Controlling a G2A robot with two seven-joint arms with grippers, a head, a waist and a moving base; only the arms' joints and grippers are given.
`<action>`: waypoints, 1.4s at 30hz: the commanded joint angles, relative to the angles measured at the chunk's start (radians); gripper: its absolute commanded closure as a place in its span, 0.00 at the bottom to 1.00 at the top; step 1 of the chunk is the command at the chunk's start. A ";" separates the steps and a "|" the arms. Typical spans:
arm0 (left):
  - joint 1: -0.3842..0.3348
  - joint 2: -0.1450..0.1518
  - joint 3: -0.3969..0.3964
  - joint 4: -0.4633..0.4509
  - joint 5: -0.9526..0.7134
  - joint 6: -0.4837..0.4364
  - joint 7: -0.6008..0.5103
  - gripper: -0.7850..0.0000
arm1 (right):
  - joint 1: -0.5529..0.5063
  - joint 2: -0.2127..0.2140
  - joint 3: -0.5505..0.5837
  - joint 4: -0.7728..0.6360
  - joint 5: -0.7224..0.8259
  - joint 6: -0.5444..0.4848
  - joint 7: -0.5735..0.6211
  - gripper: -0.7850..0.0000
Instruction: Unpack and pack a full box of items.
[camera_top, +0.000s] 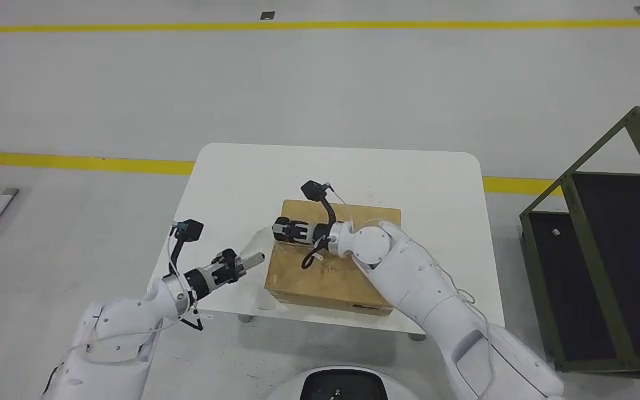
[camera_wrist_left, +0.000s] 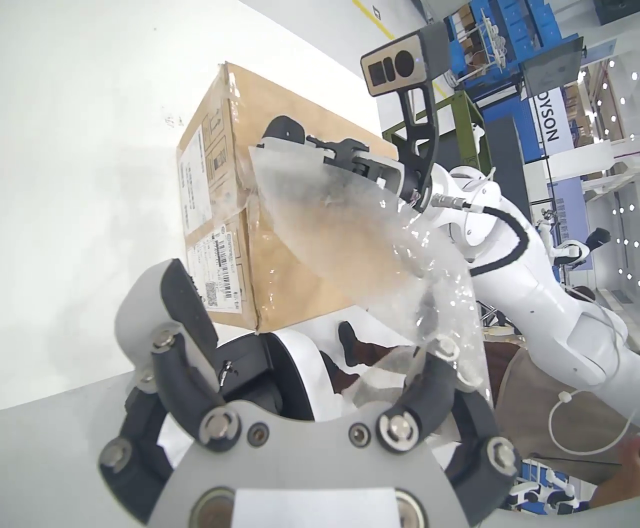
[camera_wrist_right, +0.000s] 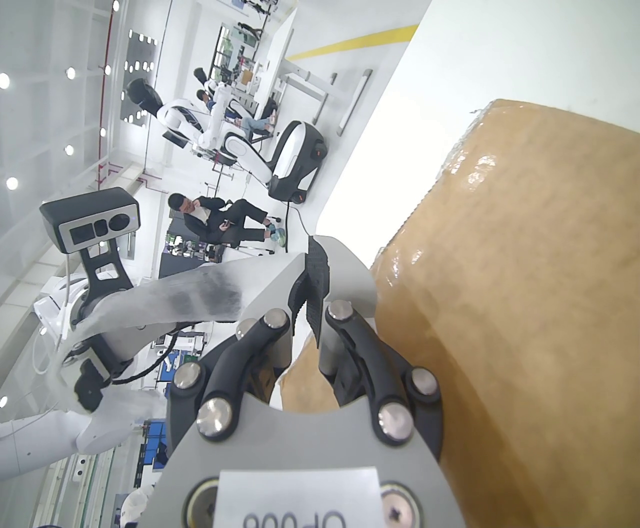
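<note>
A taped cardboard box (camera_top: 340, 270) sits near the front of the white table (camera_top: 400, 180). My right gripper (camera_top: 283, 232) lies on the box's top at its left end, shut on one end of a strip of clear tape (camera_wrist_right: 200, 295). The tape strip (camera_wrist_left: 350, 240) stretches off the box (camera_wrist_left: 220, 165) from the right gripper (camera_wrist_left: 290, 135) to my left gripper (camera_wrist_left: 310, 330). The left gripper (camera_top: 250, 260) hangs beside the box's left side with its fingers (camera_wrist_left: 185, 305) spread open. The crumpled tape end clings to one finger.
The box's label side (camera_wrist_left: 210, 280) faces the left arm. Bare tabletop (camera_top: 330, 170) lies beyond the box and to its left. A green cart (camera_top: 585, 270) stands on the floor to the right of the table.
</note>
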 joint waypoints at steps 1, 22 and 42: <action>-0.002 0.001 -0.006 -0.004 -0.030 0.009 0.001 0.00 | 0.004 -0.006 -0.001 0.011 0.002 -0.003 0.000 1.00; -0.086 -0.009 0.035 0.101 -0.330 0.245 0.063 0.00 | 0.009 -0.033 0.012 0.071 -0.026 -0.008 0.004 1.00; 0.049 0.059 0.034 -0.112 0.368 -0.118 -0.095 0.00 | 0.015 -0.042 0.039 0.075 -0.054 -0.011 0.001 1.00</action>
